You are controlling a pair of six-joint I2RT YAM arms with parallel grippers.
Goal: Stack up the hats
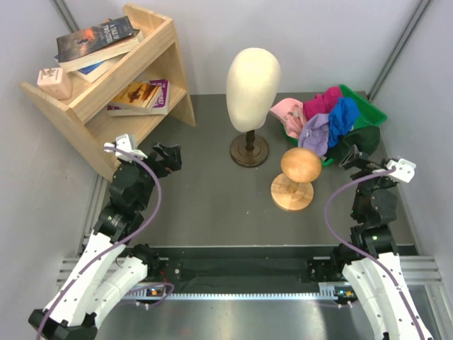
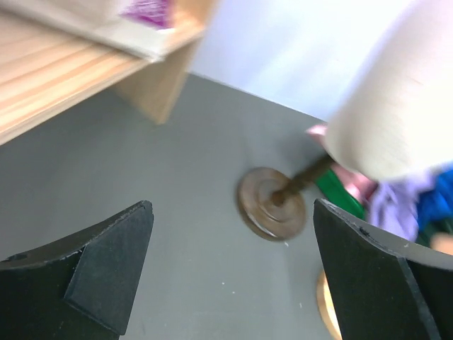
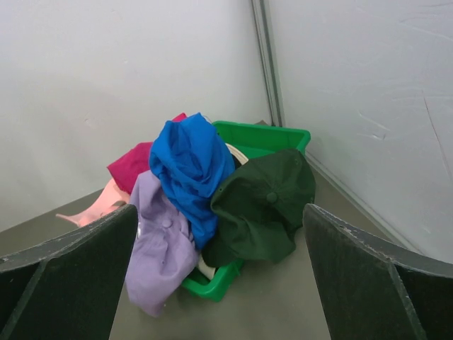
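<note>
With left claw (image 2: 232,205) and right claw (image 3: 220,212) both released, lower the right onto dark cap (image 3: 262,205) at table's (image 1: 212,205) far-right corner, pinching crown only, clear of blue cap (image 3: 187,163) and green bin (image 3: 276,134).

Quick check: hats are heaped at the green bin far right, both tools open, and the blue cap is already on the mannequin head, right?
Not quite. The mannequin head is bare, as the top external view shows; the blue cap lies on the heap of hats at the green bin. The left tool and right tool are both open.
</note>
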